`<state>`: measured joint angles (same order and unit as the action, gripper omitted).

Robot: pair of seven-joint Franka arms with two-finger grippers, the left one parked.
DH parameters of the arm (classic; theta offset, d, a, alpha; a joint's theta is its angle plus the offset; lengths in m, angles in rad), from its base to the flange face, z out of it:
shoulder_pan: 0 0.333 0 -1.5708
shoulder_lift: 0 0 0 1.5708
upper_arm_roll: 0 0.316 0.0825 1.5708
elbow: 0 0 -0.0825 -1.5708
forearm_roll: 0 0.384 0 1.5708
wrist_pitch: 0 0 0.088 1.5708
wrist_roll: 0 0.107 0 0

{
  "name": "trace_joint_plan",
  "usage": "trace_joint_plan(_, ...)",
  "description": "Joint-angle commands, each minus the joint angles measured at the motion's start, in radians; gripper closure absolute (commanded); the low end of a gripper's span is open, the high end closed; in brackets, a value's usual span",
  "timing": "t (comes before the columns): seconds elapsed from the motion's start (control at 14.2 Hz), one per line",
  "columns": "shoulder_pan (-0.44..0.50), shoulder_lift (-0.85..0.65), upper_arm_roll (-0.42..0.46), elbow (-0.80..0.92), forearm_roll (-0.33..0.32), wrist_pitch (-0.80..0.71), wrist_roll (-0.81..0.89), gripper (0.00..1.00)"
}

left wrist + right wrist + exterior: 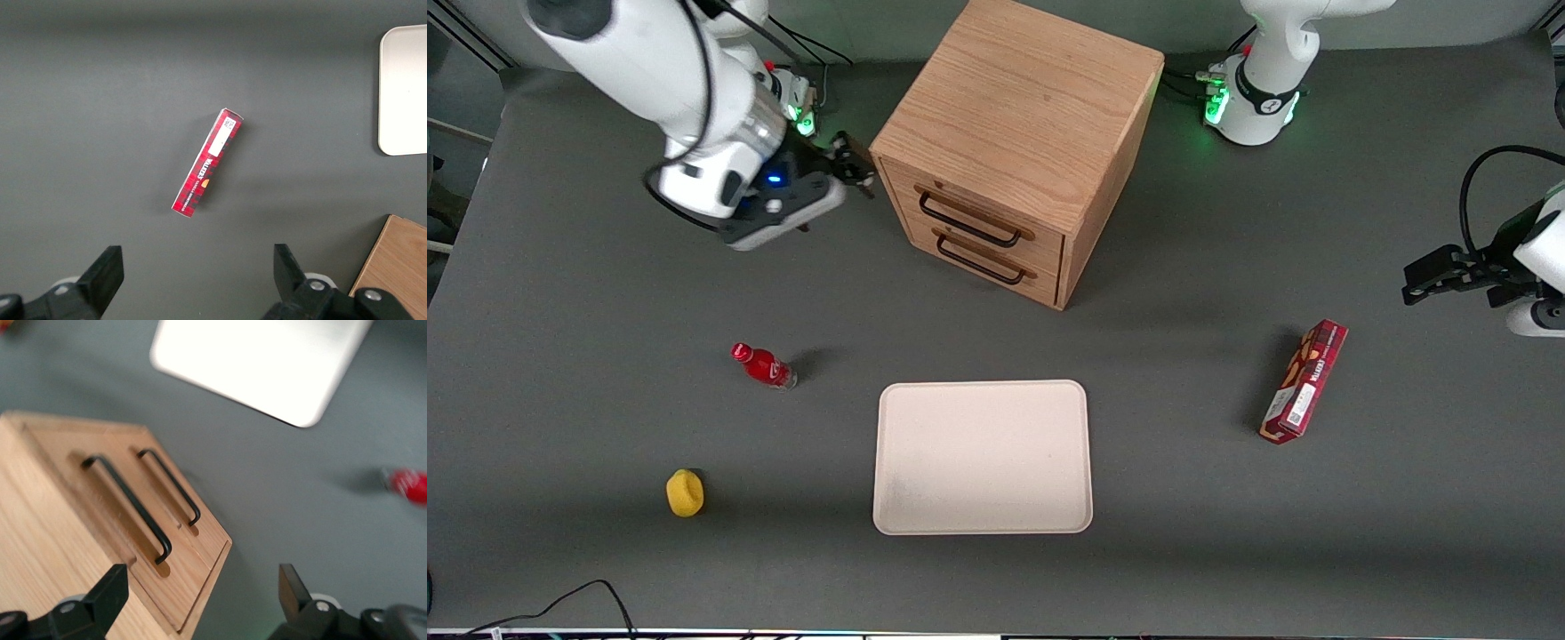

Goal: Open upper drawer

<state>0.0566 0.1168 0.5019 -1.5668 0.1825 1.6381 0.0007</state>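
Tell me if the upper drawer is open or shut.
Shut: the upper drawer sits flush with the lower one. The open end effector hovers beside the cabinet.

We are seeing our gripper [852, 167] hanging fingers apart beside the cabinet [1021, 116] corner, with bare table [605, 293] lying before the upper drawer [971, 216]; the bottle [763, 365] and tray [983, 458] are standing nearer the camera.

The claw [852, 169] is showing only its finger tips in the right wrist view, the bases cut off by the edge. There the tray [267, 360] is running out of frame, and the red bottle [408, 485] is appearing blurred and cropped.
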Motion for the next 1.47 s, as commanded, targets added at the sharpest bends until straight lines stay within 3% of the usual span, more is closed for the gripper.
trace_joint_plan(0.0, -0.008, 0.115, 0.015, 0.05, 0.092, -0.004, -0.331, 0.0)
trace_joint_plan(0.14, -0.009, 0.193, 0.015, 0.048, 0.176, -0.004, -0.471, 0.0)
trace_joint_plan(0.28, -0.006, 0.251, 0.026, 0.05, 0.212, 0.011, -0.511, 0.0)
trace_joint_plan(0.56, 0.002, 0.331, 0.081, 0.041, 0.212, 0.069, -0.507, 0.0)
trace_joint_plan(1.4, 0.034, 0.372, 0.096, -0.035, 0.186, 0.187, -0.499, 0.0)
